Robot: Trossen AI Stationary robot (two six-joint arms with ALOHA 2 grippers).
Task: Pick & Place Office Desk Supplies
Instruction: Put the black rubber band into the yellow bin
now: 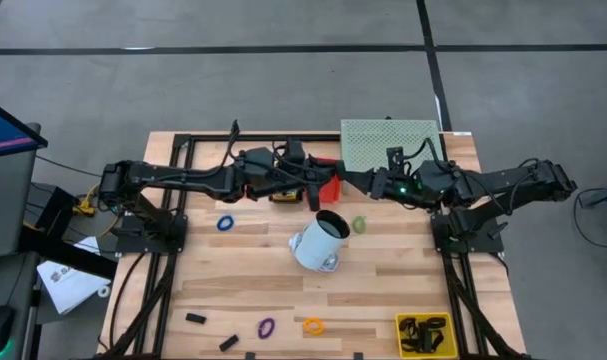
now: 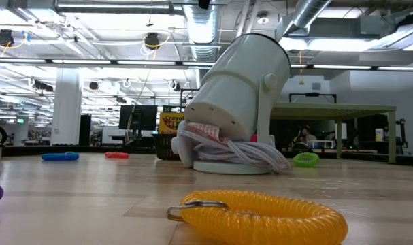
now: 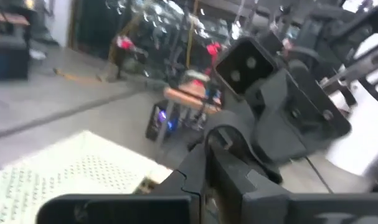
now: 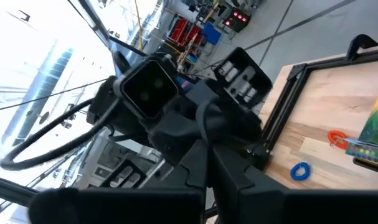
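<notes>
Office desk supplies lie loose on the wooden table (image 1: 233,280): a blue ring (image 1: 226,222), a green ring (image 1: 360,225), a purple ring (image 1: 266,327), an orange coil ring (image 2: 260,214), black clips (image 1: 195,319) and a yellow crayon box (image 1: 283,195). A red thing (image 1: 330,190) shows under the arms. My left gripper (image 1: 318,185) and right gripper (image 1: 348,182) point level at each other, tip to tip, high above the table's far middle. Both are shut. The wrist views show the opposite arm's wrist, so the spot where the tips meet is hidden. My left gripper and my right gripper meet tip to tip, but their own dark bodies hide that spot. I cannot tell whether either touches a thing or the other gripper.
A white tilted cup-shaped holder (image 1: 318,240) on a round base wrapped in white cord (image 2: 240,153) stands at mid-table, just near of the grippers. A green perforated shelf stands on legs at the far right. A yellow tray (image 1: 423,333) of black clips sits at the near right corner.
</notes>
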